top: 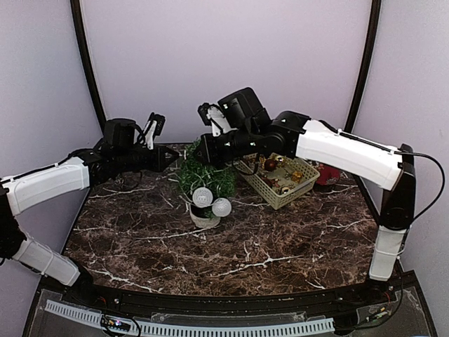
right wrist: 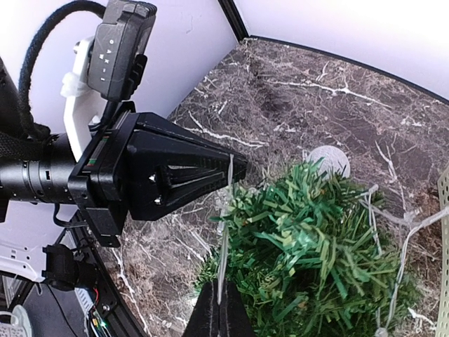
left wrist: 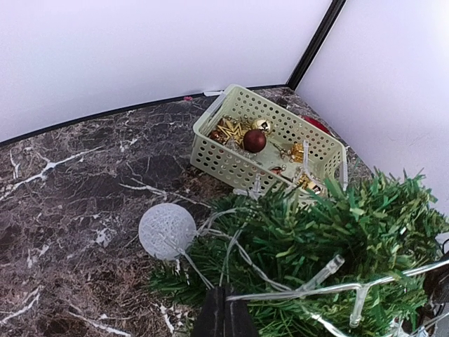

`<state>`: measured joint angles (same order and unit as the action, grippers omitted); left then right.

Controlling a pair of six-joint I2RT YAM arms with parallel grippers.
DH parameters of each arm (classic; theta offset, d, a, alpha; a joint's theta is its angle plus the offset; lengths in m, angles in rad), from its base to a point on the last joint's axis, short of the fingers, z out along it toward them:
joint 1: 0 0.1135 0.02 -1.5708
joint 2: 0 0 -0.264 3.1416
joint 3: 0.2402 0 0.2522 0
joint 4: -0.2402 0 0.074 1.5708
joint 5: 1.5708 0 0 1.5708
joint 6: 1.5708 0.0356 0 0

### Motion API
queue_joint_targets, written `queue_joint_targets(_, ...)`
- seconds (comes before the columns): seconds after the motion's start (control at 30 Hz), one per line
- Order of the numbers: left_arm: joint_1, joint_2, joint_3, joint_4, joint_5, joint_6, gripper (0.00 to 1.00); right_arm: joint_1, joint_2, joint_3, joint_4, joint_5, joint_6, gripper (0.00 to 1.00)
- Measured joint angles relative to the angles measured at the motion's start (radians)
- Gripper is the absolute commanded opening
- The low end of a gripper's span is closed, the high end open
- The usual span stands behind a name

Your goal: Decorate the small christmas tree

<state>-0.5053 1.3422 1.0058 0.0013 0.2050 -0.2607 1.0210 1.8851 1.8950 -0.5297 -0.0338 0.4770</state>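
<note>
Small christmas tree (top: 205, 179) stands upright, tip skyward, while left pincer (top: 175, 152) and right pincer (top: 198, 149) each pinch its light string (right wrist: 224, 239).

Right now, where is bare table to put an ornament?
Bare: the dark marble table's near strip before the small green tree, and its left side. Crowded: the treetop, where left gripper and right gripper pinch the clear light string; the pale green plastic basket beside it.
</note>
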Motion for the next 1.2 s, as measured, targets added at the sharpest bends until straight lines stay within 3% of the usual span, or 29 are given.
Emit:
queue_joint_targets(0.7, 0.001, 0.142, 0.209, -0.035, 0.083, 0.049, 0.0, -0.044, -0.076, -0.048, 0.045, 0.036, 0.047, 0.0)
queue_joint_targets(1.2, 0.001, 0.208, 0.235, -0.078, 0.12, 0.06, 0.0, -0.05, -0.093, -0.145, 0.082, 0.06, 0.095, 0.0)
